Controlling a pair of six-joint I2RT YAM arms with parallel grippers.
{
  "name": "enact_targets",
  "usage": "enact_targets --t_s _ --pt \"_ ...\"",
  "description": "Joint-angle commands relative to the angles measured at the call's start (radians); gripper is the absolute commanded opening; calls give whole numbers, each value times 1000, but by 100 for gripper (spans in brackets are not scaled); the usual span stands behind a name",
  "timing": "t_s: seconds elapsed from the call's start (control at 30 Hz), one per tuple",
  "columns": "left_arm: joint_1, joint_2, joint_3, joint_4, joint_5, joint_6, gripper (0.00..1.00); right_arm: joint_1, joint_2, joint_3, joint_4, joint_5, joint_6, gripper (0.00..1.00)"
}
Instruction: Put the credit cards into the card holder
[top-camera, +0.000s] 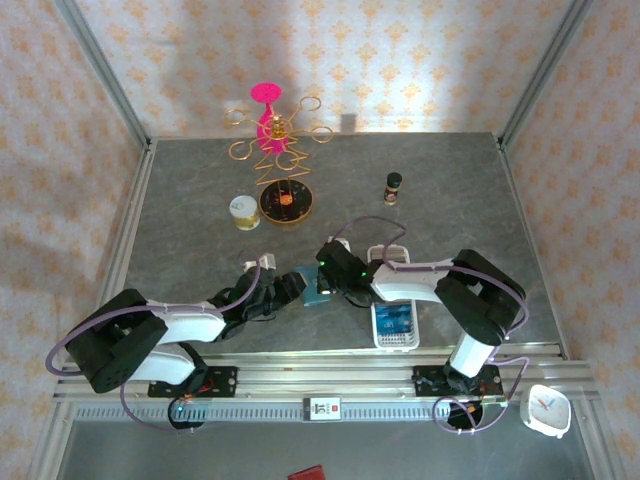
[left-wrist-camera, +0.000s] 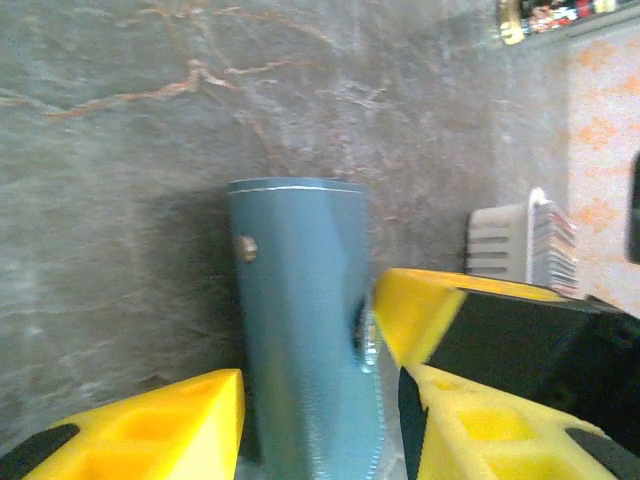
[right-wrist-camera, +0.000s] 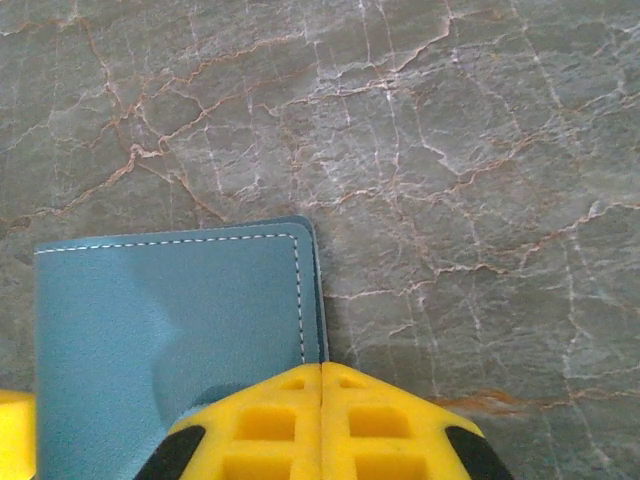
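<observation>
Grey marbled table (right-wrist-camera: 480, 150), teal white-stitched card holder (right-wrist-camera: 150, 330)

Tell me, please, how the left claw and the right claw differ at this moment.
The left claw has its fingers apart, while the right claw has its fingers pressed together. The left claw straddles the teal card holder, which lies between its fingers; the right claw sits at the holder's stitched edge, and I cannot tell whether it pinches it. Both have yellow fingers and work at the card holder.
</observation>
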Motion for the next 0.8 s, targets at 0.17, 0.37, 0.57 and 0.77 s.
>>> enact_targets --t_s 0.17,0.37,0.57,0.77 --pt "-10 37 30 -24 -2 24 41 4 -15 -23 -63 8 20 0" --pt "-10 77 46 54 35 31 37 5 -32 -33 -44 -9 30 0" --pt "-10 138 98 87 101 53 29 5 -62 -33 -37 -11 43 0" --pt "-10 72 107 42 81 91 15 3 -115 -43 -54 22 63 0"
